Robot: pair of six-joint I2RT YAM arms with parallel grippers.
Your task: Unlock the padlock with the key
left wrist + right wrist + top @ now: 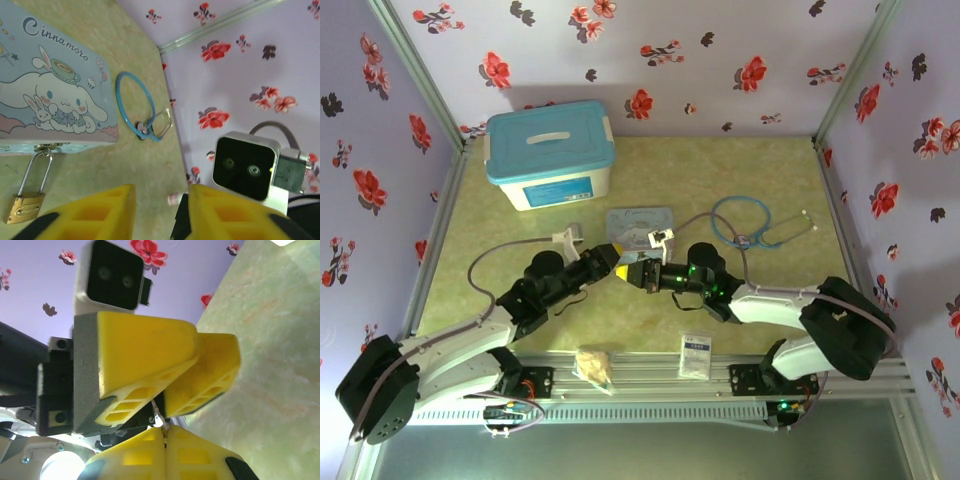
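Clenched jaws on the right gripper (165, 436) pinch the key (158, 415), a thin sliver of metal poking out past their tips. Over on the left gripper (161, 195) the jaws stand parted, meeting the right ones tip to tip just in front of the tin (45, 90). The padlock (23, 207) hangs by its shackle from the tin's clasp and lies on the bench (125, 165) against the tin's front edge.

The padlock (24, 207) is hooked to the tin (50, 75), with a stethoscope (119, 95) to its right and a box (548, 150) behind-left.
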